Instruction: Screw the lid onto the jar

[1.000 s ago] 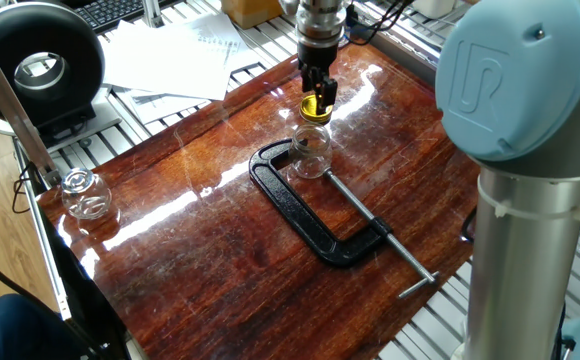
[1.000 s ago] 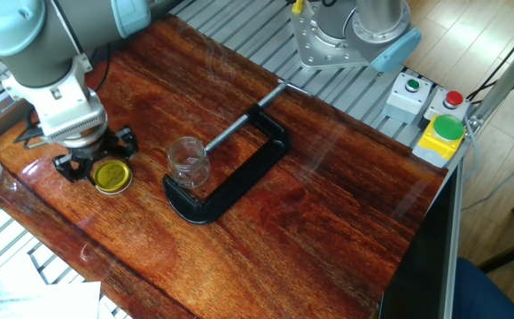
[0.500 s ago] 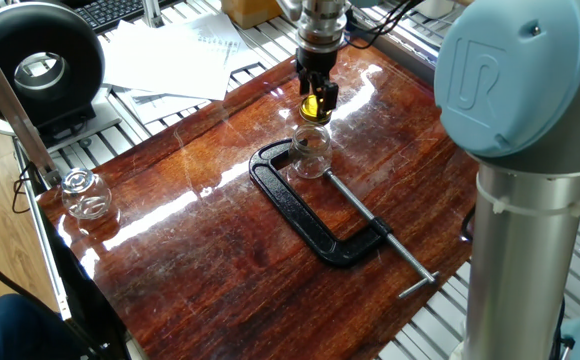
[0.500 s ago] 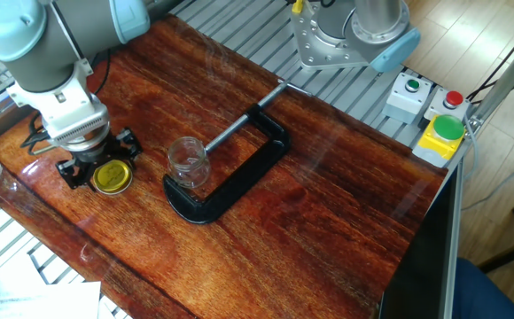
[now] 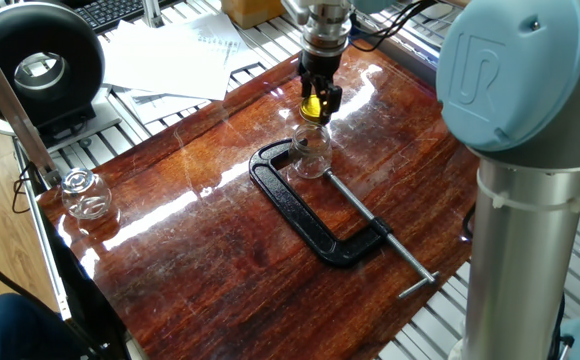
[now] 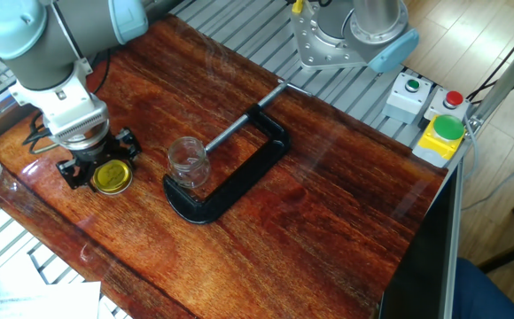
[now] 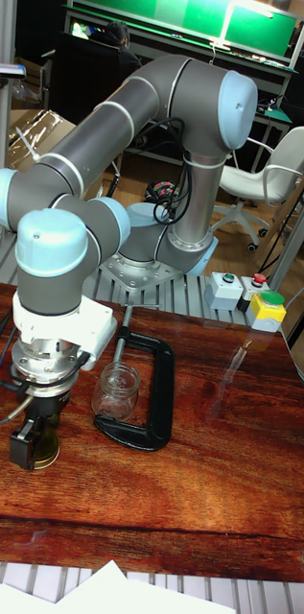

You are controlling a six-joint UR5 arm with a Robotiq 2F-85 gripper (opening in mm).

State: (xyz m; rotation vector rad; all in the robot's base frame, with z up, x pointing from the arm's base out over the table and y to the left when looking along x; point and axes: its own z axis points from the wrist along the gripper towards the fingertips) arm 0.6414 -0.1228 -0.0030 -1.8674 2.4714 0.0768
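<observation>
The yellow lid [image 6: 112,180] sits between the fingers of my gripper [image 6: 102,168], which is open just above the wooden table, at its far-left side in this view. In one fixed view the lid [image 5: 314,108] lies at the gripper [image 5: 317,100] just behind the jar [image 5: 311,152]. The jar [image 6: 187,162] is clear glass with an open mouth and stands upright inside a black C-clamp [image 6: 239,173], a short way to the right of the lid. The tall fixed view shows the gripper [image 7: 36,449] left of the jar [image 7: 116,391].
A second clear glass jar [image 5: 85,193] stands near the table's corner. The clamp's long screw [image 5: 375,235] stretches toward the table edge. Papers [image 5: 170,55] and a black round device [image 5: 35,65] lie beyond the table. A button box [image 6: 434,115] sits by the robot base.
The gripper has shifted slightly, a little down. The jar and clamp have not moved.
</observation>
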